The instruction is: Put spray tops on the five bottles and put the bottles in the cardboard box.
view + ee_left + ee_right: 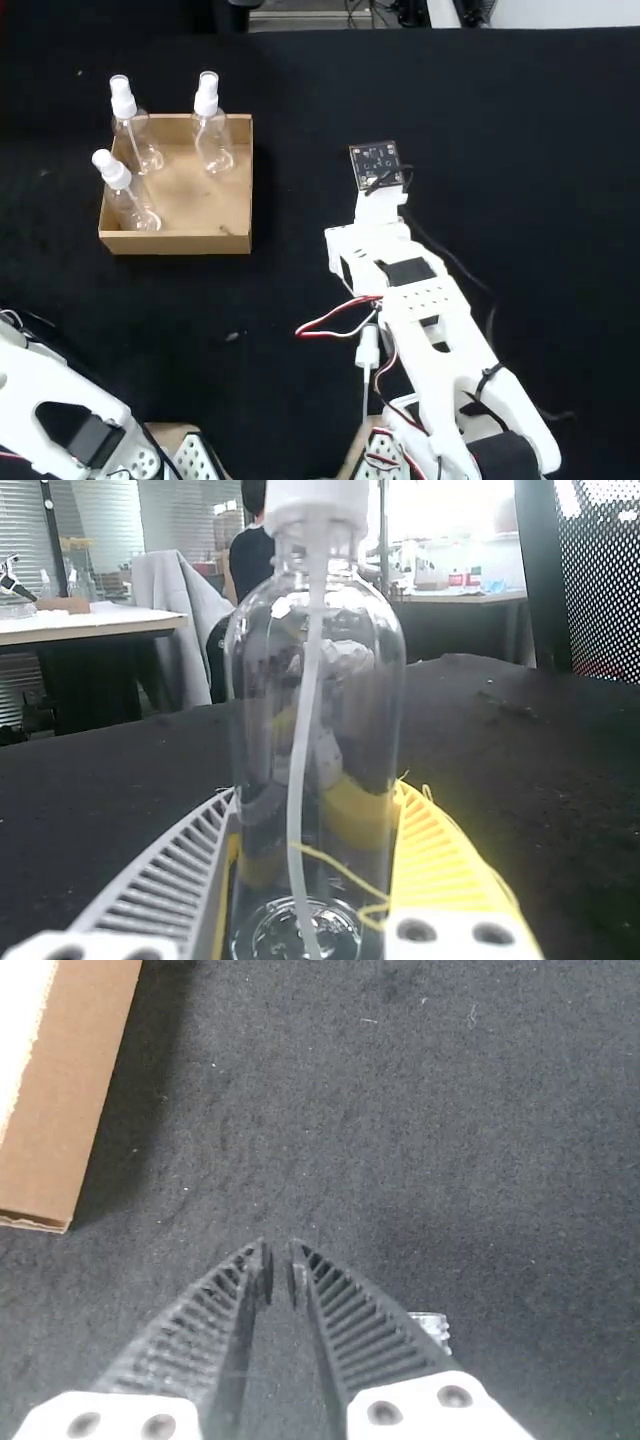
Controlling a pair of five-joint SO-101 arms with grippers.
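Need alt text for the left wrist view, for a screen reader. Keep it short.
A clear bottle with a white spray top on it and a thin tube running down inside sits between the two ribbed fingers of the left gripper. Behind it lie the black table and a room with desks.

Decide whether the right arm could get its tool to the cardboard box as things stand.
Probably yes. The right tool holds nothing and hangs over bare black cloth, and the cardboard box lies close by with nothing between them.
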